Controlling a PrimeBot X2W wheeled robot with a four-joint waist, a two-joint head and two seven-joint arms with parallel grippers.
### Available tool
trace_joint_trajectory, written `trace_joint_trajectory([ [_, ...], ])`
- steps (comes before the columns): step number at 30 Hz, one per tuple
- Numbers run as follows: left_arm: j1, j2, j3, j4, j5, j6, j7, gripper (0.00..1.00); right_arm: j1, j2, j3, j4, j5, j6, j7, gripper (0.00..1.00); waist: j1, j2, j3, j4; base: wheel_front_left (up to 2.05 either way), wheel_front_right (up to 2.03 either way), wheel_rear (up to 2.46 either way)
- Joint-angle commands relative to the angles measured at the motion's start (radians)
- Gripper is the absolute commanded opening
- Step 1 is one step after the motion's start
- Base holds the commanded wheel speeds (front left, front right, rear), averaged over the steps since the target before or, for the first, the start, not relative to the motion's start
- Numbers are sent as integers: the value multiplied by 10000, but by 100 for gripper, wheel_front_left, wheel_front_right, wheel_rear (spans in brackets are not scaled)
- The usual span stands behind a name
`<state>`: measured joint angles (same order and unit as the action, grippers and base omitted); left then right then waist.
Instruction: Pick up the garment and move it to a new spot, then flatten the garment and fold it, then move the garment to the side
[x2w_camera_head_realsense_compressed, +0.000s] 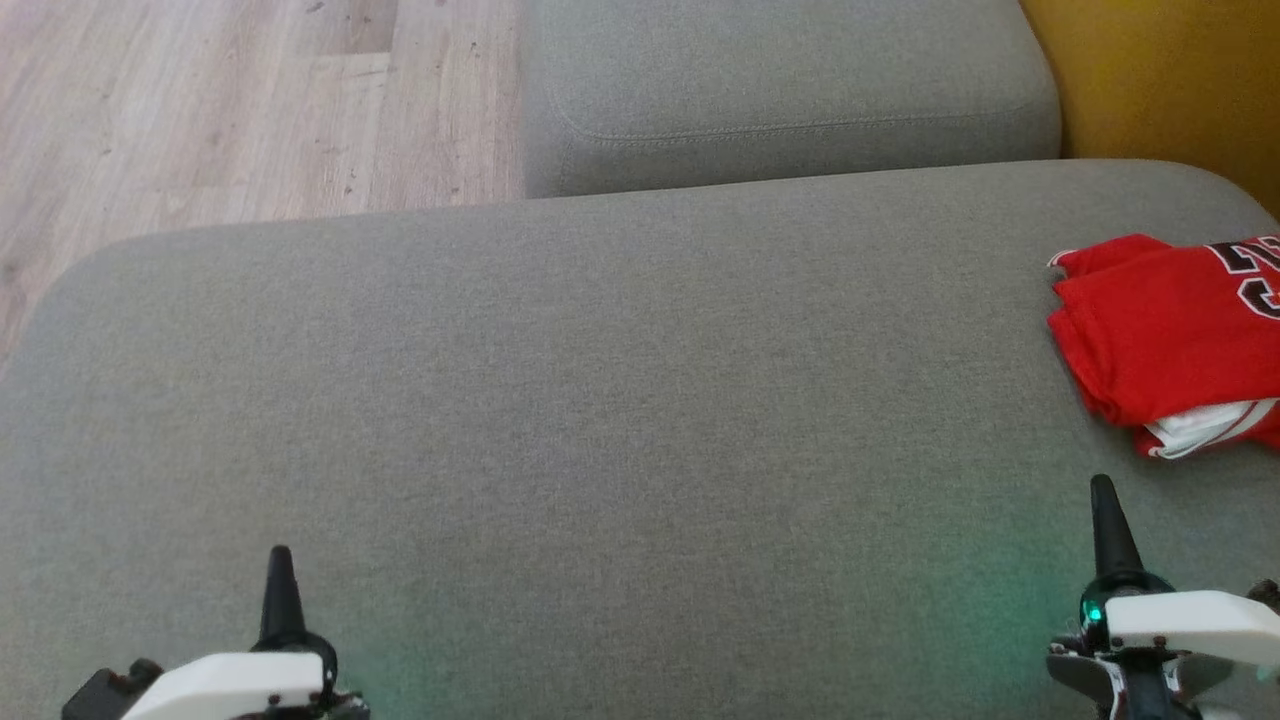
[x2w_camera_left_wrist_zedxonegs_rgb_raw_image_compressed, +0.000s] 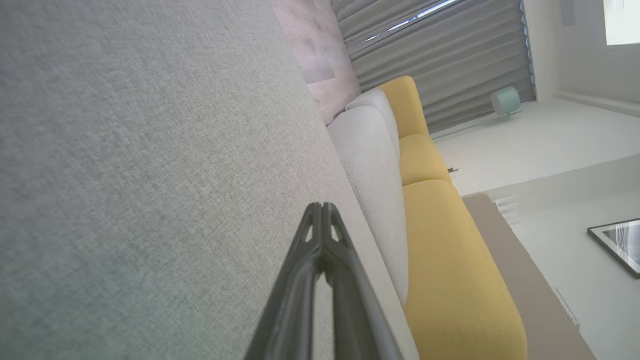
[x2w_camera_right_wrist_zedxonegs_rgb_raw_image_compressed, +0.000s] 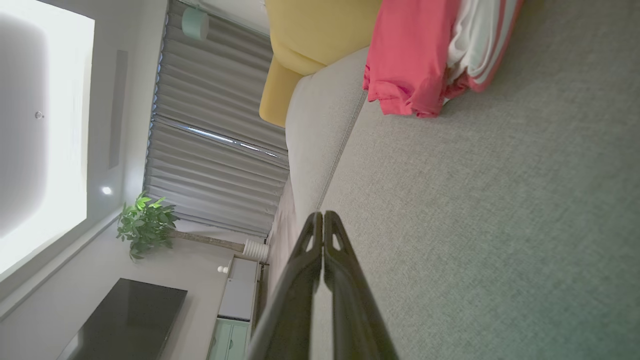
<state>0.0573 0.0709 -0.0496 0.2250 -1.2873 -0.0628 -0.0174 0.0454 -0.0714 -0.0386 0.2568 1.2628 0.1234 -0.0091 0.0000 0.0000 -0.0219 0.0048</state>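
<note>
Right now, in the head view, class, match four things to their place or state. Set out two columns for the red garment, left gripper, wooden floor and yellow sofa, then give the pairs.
Things:
1 red garment
2 left gripper
3 wooden floor
4 yellow sofa

Places or states:
A upper left of the view
B upper right corner
C lying at the right edge of the grey seat
D lower left, jaws shut

Pairs: 1-C, 2-D, 3-A, 4-B
</note>
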Motion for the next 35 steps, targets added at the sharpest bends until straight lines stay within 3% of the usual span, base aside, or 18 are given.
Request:
trace_joint_trajectory([
  [1, -651, 124, 390, -242, -249, -96, 75, 0, -657, -91, 99, -298, 295, 56, 75, 0, 0, 0, 9, -1, 0, 0, 0],
  [30, -1592, 90, 1201, 170, -3460, -662, 952, 0, -1480, -25, -412, -145, 3631, 73, 937, 0, 0, 0, 244, -47, 0, 0, 0],
  [35, -1620, 78, 1240, 182, -3541, -679, 990, 0, -1505, -14, -440, -140, 3718, 73, 973, 0, 0, 0, 251, -48, 0, 0, 0],
])
